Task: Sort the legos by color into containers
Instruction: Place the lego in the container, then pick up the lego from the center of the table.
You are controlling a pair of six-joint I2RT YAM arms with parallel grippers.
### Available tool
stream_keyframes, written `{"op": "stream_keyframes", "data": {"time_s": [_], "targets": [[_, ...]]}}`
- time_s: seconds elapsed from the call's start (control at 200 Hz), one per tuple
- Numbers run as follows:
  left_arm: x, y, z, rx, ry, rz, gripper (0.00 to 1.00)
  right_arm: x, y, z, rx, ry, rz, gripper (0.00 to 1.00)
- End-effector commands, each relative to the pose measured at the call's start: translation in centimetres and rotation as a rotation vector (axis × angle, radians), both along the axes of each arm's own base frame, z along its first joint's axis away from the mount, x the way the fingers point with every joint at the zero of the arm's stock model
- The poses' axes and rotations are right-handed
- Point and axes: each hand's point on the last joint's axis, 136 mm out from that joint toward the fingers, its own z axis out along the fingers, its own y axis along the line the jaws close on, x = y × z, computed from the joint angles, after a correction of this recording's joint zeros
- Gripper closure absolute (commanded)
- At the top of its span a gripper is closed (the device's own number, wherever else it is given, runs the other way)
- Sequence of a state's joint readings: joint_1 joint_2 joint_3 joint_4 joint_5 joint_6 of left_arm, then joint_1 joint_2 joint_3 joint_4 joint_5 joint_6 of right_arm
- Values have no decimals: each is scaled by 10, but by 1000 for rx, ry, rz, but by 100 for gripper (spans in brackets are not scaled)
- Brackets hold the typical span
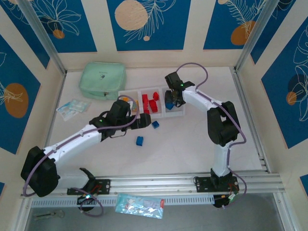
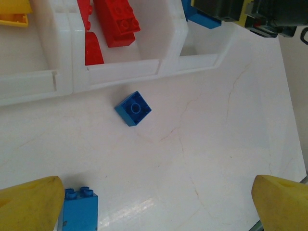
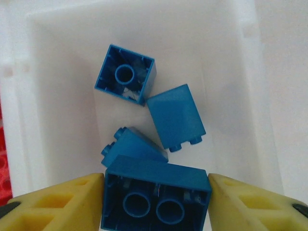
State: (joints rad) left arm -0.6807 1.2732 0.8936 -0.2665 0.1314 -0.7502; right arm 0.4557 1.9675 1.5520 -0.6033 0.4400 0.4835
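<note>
Blue brick (image 3: pixel 159 175) over its matching compartment.
Right hand (image 3: pixel 156 192) clamps it above the tray's (image 3: pixel 251 57) blue pile (image 3: pixel 175 115); left hand (image 2: pixel 156 202) spread wide.

- You're in a robot lab cell.
- Two arms (image 1: pixel 77 139) sit bolted to an aluminium rail (image 1: pixel 159 183) on your white tabletop (image 1: pixel 187 144).
- Printed blue panels (image 1: pixel 163 29) wall it.

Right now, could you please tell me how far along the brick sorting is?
Done: red plastic bricks lie in the middle compartment of the white three-compartment plastic tray, yellow bricks in the left one, three blue bricks in the right. In hand: the right jaws hold a fourth blue brick over that compartment. Left: two loose blue bricks on the table, beneath the open left jaws.
</note>
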Motion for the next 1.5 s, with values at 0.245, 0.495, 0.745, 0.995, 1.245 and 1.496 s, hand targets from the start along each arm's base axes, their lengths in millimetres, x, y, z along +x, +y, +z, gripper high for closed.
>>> {"op": "stream_keyframes", "data": {"time_s": [0.245, 0.495, 0.745, 0.995, 1.245, 1.496], "targets": [[5, -6, 20, -10, -58, -25, 1, -11, 0, 28, 14, -56, 12, 32], [2, 2, 20, 3, -66, -8, 1, -51, 6, 37, 39, -47, 56, 29], [-6, 19, 14, 22, -68, 32, 1, -106, 31, 35, 57, -19, 188, 26], [-19, 43, 3, 47, -55, 90, 1, -160, 67, 11, 88, 61, 334, 24], [-29, 61, -6, 40, -46, 163, 1, -174, 98, -19, 91, 124, 385, 21], [-31, 73, -5, 56, -56, 202, 1, -146, 98, -40, 17, 130, 345, 25]]}}
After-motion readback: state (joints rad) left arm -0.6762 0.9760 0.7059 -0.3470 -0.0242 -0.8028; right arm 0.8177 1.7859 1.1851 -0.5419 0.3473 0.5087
